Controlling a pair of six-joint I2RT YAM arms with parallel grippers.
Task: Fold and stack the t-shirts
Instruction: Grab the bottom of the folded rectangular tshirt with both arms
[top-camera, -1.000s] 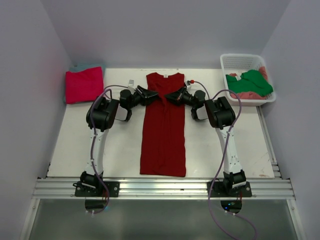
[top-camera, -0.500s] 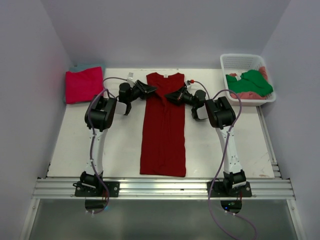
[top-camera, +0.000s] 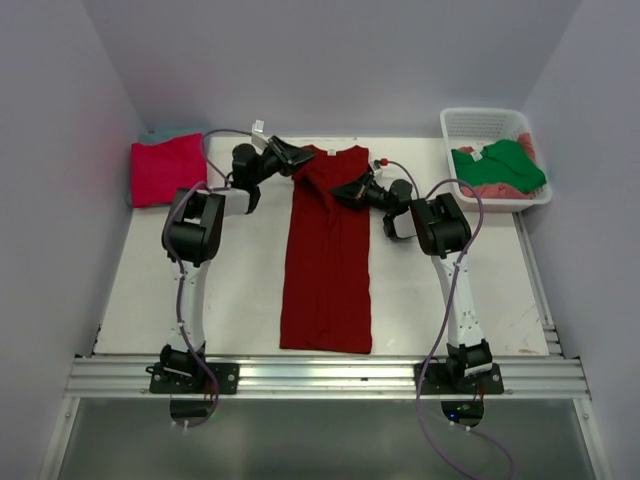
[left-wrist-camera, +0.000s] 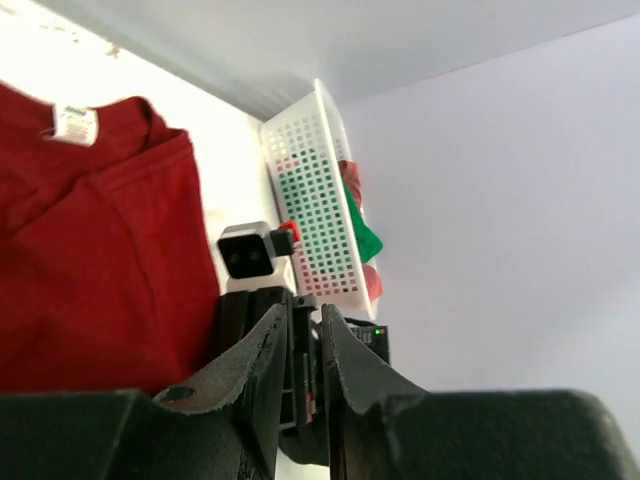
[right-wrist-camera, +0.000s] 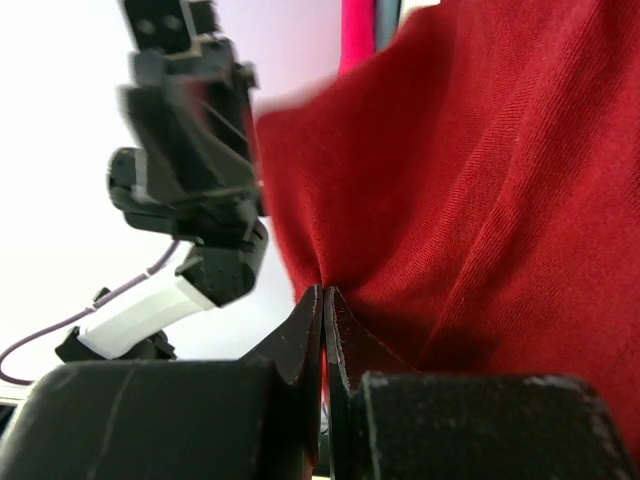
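A dark red t-shirt (top-camera: 327, 260) lies in a long narrow strip down the middle of the table, collar at the far end. My right gripper (top-camera: 346, 192) is shut on a fold of the shirt's upper middle; in the right wrist view (right-wrist-camera: 323, 292) the red cloth (right-wrist-camera: 480, 180) is pinched between the jaws. My left gripper (top-camera: 291, 158) hovers by the shirt's far left shoulder. In the left wrist view (left-wrist-camera: 305, 310) its jaws stand a narrow gap apart and hold nothing, with the shirt (left-wrist-camera: 90, 250) and its white label (left-wrist-camera: 72, 124) to the left.
A folded magenta-pink shirt (top-camera: 168, 170) lies on a teal one (top-camera: 172, 132) at the far left. A white lattice basket (top-camera: 482, 120) at the far right holds a green shirt (top-camera: 503, 165) and a salmon-pink one (top-camera: 510, 189). Walls close in on three sides.
My left gripper has moved away from the shirt's upper left edge toward the far left shoulder, empty. My right gripper has stayed put, shut on the cloth.
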